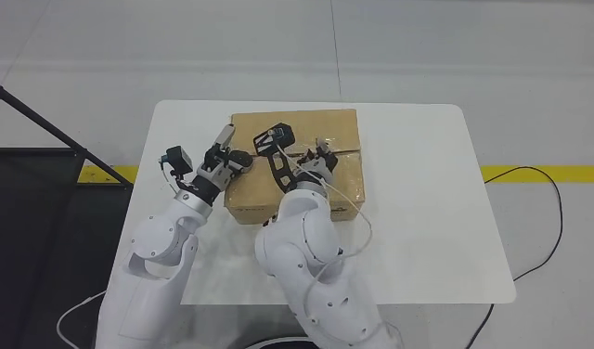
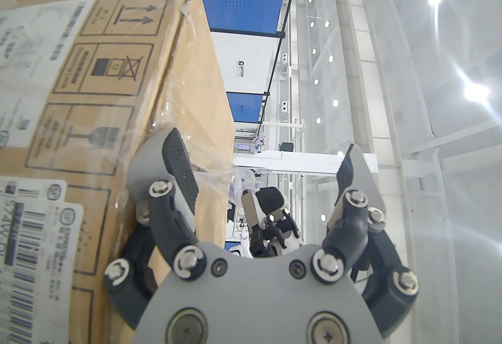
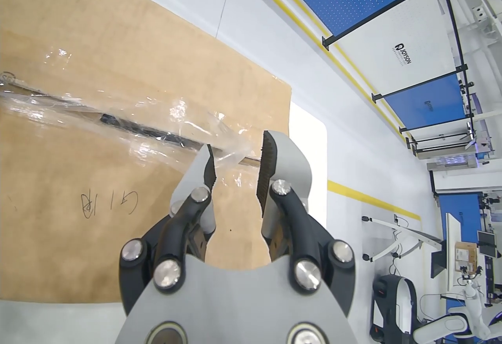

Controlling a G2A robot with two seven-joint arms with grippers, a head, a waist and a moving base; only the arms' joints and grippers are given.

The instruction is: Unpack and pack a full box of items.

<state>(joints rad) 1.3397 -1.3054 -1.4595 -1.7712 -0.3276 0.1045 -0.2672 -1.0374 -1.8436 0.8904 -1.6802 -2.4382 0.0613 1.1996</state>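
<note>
A closed cardboard box (image 1: 336, 126) stands mid-table; clear tape (image 3: 157, 118) runs crumpled along its top seam, which gapes slightly. My right gripper (image 1: 320, 152) hovers over the box top near the seam. In its own view the right gripper (image 3: 237, 161) is open, with a lifted loose end of the tape (image 3: 231, 147) between its fingertips. My left gripper (image 1: 225, 154) is at the box's left end, near the top edge. In its own view the left gripper (image 2: 266, 165) is open and holds nothing, with the labelled side of the box (image 2: 117, 86) beside one finger (image 2: 180, 165).
The white table (image 1: 418, 191) has bare surface to the right of the box and in front of it. A black frame (image 1: 37, 228) stands off the table's left side. A cable (image 1: 548, 210) lies on the floor to the right.
</note>
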